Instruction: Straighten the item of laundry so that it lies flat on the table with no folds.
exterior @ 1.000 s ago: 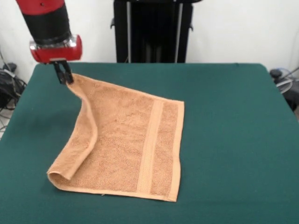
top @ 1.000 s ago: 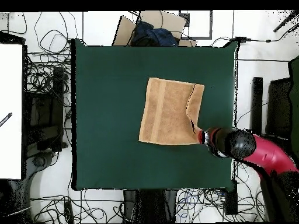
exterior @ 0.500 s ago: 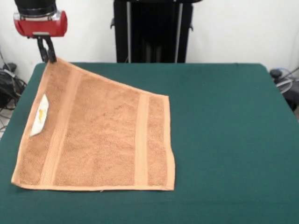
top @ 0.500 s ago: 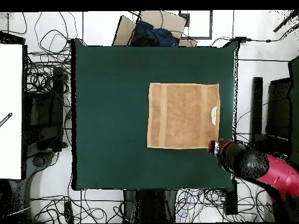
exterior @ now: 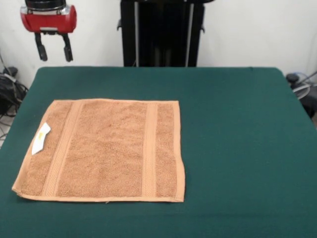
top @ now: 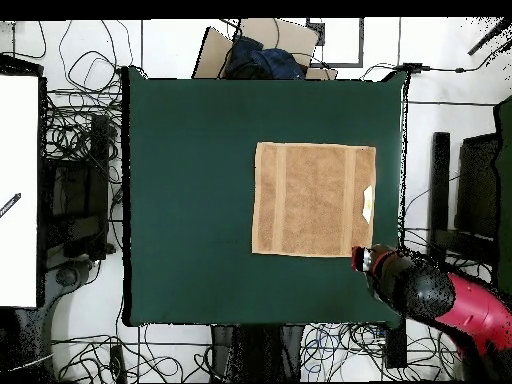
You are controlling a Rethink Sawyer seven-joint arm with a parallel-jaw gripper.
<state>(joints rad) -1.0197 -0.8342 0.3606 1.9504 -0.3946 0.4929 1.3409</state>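
Green felt surface [exterior: 237,148] carries the towel [exterior: 104,148] at centre left of the front frame, spread flat, no folds visible, white label [exterior: 41,137] at its left edge. Gripper [exterior: 51,47] hangs at upper left, clear of the cloth, fingers parted and empty; task appears complete. No containers present.
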